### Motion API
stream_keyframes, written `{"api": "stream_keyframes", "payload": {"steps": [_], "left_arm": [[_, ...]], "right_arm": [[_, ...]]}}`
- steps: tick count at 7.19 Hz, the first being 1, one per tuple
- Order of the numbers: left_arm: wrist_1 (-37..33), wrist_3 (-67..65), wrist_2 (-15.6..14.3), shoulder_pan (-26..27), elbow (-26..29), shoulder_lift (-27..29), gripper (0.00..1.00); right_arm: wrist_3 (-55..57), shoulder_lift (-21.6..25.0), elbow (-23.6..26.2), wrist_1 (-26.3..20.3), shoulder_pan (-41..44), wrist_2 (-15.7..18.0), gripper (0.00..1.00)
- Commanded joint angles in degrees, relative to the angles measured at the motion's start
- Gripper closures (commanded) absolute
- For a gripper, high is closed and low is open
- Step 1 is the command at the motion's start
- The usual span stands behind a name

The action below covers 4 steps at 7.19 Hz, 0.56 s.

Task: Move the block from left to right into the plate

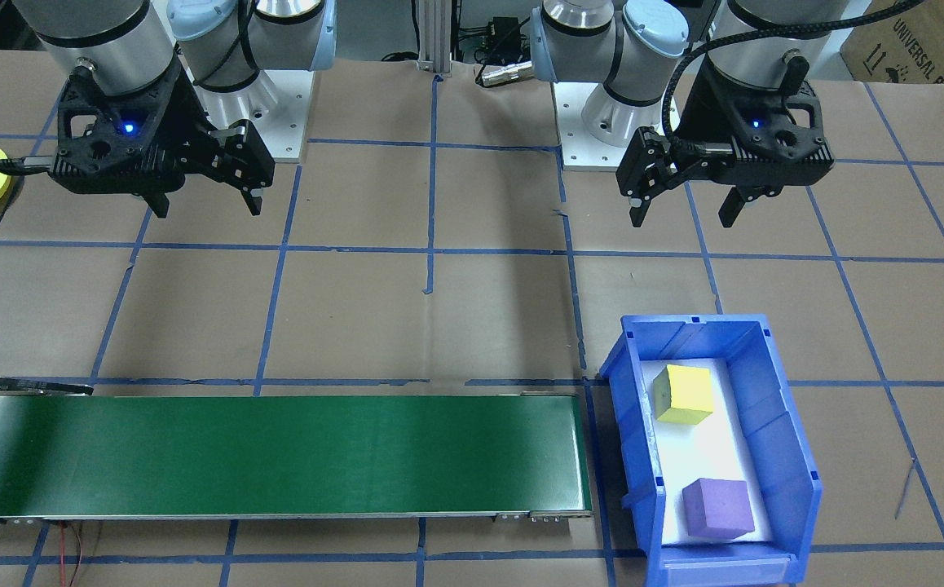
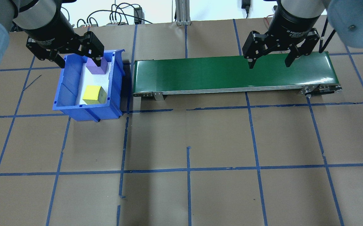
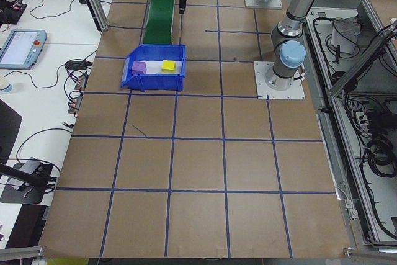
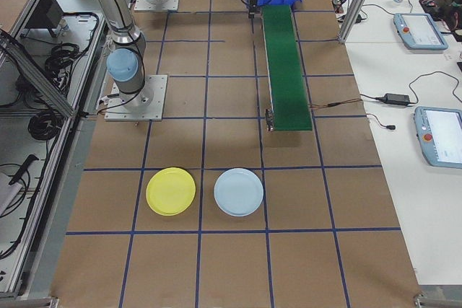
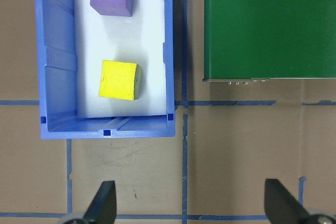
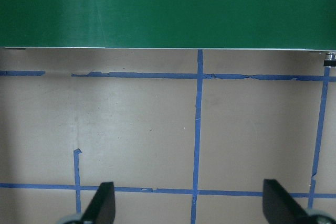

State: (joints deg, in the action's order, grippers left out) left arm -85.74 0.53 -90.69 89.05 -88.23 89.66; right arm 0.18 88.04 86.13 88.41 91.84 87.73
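We see both our left tool (image 1: 684,214) and right tool (image 1: 205,208) spread wide, empty, above the tabletop (image 1: 439,310); yellow block (image 1: 684,394) sits in the blue bin (image 1: 790,456).

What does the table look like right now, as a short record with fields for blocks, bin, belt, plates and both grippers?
blocks: yellow block and purple block, apart, both in the bin
bin: blue bin beside one end of the belt
belt: green belt, nothing on it
plates: yellow plate and pale blue plate side by side on the table past the belt's other end, both bare
left gripper: open, holds nothing, up above the table short of the bin
right gripper: open, holds nothing
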Motion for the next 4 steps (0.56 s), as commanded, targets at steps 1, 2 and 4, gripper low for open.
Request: {"api": "stream_keyframes", "payload": {"steps": [1, 2, 4], "left_arm": [[-0.56, -0.18, -0.19, -0.19, 1.12, 0.07, 0.0], [-1.17, -0.18, -0.8, -0.02, 0.43, -0.01, 0.0], [-0.92, 0.35, -0.46, -0.37, 0.08, 0.16, 0.0]], "right_arm": [[0.0, -0.06, 0.0, 0.01, 0.0, -0.01, 0.0], [0.0, -0.06, 0.0, 0.01, 0.0, -0.01, 0.0], [0.0, -0.06, 0.09, 0.1, 0.0, -0.01, 0.0]]}}
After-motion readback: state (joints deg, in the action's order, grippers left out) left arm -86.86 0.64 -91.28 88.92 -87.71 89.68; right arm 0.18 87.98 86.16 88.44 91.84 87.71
